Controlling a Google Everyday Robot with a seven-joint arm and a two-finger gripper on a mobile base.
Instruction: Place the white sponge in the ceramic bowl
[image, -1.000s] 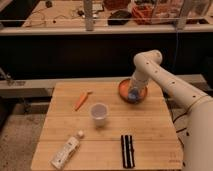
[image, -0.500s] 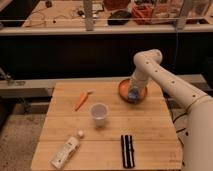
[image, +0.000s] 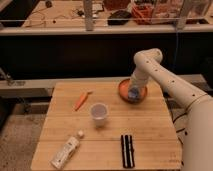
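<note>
The ceramic bowl (image: 123, 88) is a shallow orange-red bowl at the back right of the wooden table. My gripper (image: 134, 90) hangs above it from the white arm on the right. The small pale bluish lump above the bowl is part of the gripper. I cannot tell whether the gripper still holds the white sponge.
An orange carrot (image: 81, 100) lies at the table's back left. A translucent plastic cup (image: 99, 114) stands mid-table. A long white bottle (image: 65, 152) with a white cap lies front left. A black ribbed object (image: 127, 150) lies front right.
</note>
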